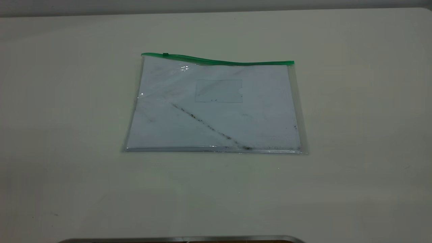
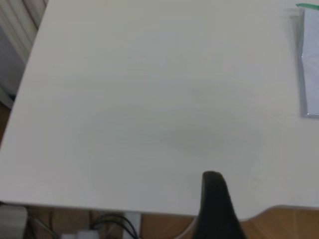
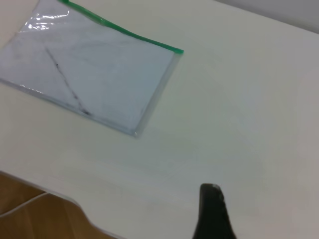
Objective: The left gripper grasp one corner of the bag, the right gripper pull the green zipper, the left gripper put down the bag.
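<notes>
The bag (image 1: 216, 108) lies flat in the middle of the table, clear with white paper, a dark diagonal smudge and a small pocket. The green zipper (image 1: 219, 61) runs along its far long edge, with the slider tab (image 1: 165, 54) near the left end. Neither gripper shows in the exterior view. The left gripper (image 2: 215, 209) shows only as a black tip above the table's edge, far from the bag (image 2: 311, 59). The right gripper (image 3: 212, 214) shows only as a black tip over bare table, well apart from the bag (image 3: 94, 74) and zipper (image 3: 124, 31).
The pale table (image 1: 354, 135) surrounds the bag on all sides. A grey metal rim (image 1: 182, 239) runs along the front edge. In the left wrist view, cables (image 2: 114, 226) and a wooden floor (image 2: 284, 224) show beyond the table's edge.
</notes>
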Controlling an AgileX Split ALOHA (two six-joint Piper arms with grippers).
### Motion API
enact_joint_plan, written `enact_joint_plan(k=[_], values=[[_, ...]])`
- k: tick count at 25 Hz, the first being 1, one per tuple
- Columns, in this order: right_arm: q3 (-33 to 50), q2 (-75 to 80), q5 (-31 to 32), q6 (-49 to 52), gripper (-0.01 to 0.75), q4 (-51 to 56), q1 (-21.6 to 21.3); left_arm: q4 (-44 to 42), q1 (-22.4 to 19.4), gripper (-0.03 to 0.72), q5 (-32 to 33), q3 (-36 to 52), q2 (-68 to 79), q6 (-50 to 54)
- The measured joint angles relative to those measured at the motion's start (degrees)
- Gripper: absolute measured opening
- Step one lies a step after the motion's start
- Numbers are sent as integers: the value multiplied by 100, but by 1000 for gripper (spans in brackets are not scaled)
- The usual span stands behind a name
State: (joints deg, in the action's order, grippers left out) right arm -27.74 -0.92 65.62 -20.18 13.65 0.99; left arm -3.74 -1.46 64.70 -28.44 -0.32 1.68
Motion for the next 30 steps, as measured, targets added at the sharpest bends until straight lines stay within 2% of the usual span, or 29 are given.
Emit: enact_joint_plan(k=[6, 11, 15, 25, 30], values=[[-276, 72, -693, 766, 558, 28, -17, 90, 0, 577, -407, -592, 1264, -168], [-781, 1127, -1032, 1236, 558, -173, -17, 298, 0, 577, -1125, -1096, 2938, -200], [-1001, 2198, -1260, 1306, 558, -229, -17, 326, 0, 577, -1757, -1441, 4252, -217], [-1008, 4322, -2283, 1306, 558, 41, -17, 688, 0, 577, -3101, -2705, 7489, -243], [-1008, 5289, -2981, 1306, 558, 74, -17, 1075, 0, 577, -3521, -3295, 8878, -492]])
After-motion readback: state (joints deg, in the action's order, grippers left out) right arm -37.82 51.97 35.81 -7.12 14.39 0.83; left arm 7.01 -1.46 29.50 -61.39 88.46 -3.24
